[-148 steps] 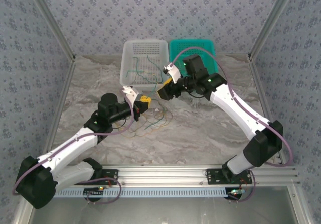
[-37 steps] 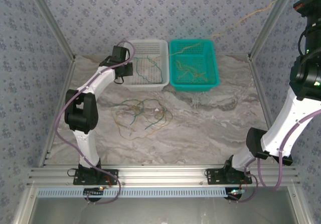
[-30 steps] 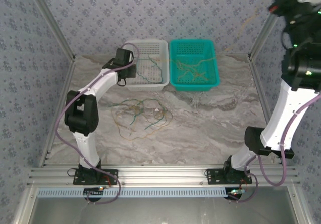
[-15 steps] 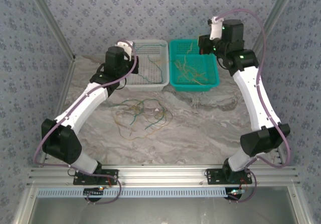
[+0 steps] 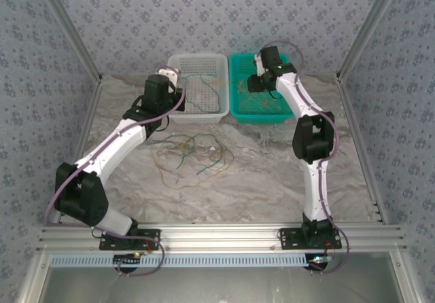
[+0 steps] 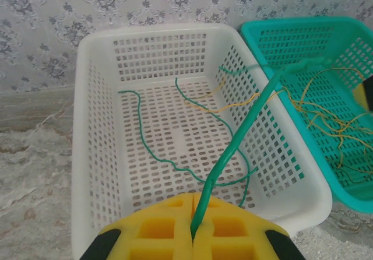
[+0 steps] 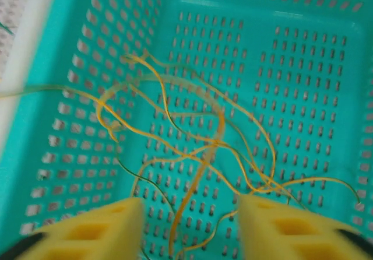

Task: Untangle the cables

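Top view, left gripper (image 5: 175, 82): up at the left rim of the white basket (image 5: 197, 115), arm stretched out across the table (image 5: 285, 174).
Top view, right gripper (image 5: 253, 84): nose down, dipping into the teal basket (image 5: 264, 118).
Top view, loose tangle (image 5: 194, 152): green and yellowish cables heaped on the table just in front of the white basket, between the two arms.
Left wrist, left gripper (image 6: 192, 216): yellow pads pinched tight on a green cable (image 6: 233, 149), which runs up slack and slanting over the white basket (image 6: 81, 132) towards the rim of the teal basket (image 6: 291, 25).
Left wrist, white basket: more green strands (image 6: 139, 120) curl on its floor, and a yellow strand (image 6: 245, 104) crosses its right wall.
Right wrist, right gripper (image 7: 189, 228): jaws standing apart, gripping nothing.
Right wrist, yellow cables (image 7: 192, 149): looped on the floor of the teal basket (image 7: 315, 85), right below the gap; one loop is blurred.
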Action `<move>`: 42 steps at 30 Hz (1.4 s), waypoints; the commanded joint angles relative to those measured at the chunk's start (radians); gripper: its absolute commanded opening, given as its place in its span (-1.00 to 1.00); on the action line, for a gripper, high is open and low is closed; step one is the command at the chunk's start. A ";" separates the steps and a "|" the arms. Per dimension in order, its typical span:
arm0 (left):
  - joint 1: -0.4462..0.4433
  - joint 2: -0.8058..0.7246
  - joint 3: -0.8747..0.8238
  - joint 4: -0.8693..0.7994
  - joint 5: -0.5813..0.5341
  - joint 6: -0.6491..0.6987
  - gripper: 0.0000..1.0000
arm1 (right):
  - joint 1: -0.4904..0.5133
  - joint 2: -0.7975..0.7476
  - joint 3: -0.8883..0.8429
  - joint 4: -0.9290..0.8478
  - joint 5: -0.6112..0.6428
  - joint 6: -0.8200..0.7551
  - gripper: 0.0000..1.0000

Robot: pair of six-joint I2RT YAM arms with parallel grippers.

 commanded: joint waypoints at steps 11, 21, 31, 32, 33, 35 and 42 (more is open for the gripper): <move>0.031 -0.054 -0.031 0.006 -0.013 -0.018 -1.00 | -0.006 -0.052 0.007 0.065 -0.153 -0.300 0.78; 0.034 -0.049 -0.037 -0.009 -0.003 -0.025 -1.00 | -0.045 0.185 0.278 -0.028 -0.383 -0.409 0.63; 0.034 -0.038 -0.030 -0.013 0.011 -0.034 -1.00 | -0.037 0.339 0.373 -0.029 -0.374 -0.503 0.62; 0.035 -0.036 -0.030 -0.013 0.011 -0.034 -1.00 | -0.031 0.350 0.383 -0.033 -0.377 -0.516 0.62; 0.034 -0.036 -0.031 -0.014 0.008 -0.034 -1.00 | -0.025 0.360 0.384 -0.022 -0.374 -0.523 0.62; 0.036 -0.029 -0.033 -0.009 0.004 -0.031 -1.00 | -0.021 0.372 0.383 0.013 -0.363 -0.524 0.54; 0.036 0.080 0.012 -0.034 0.009 -0.023 -1.00 | -0.023 0.383 0.401 0.098 -0.390 -0.515 -0.62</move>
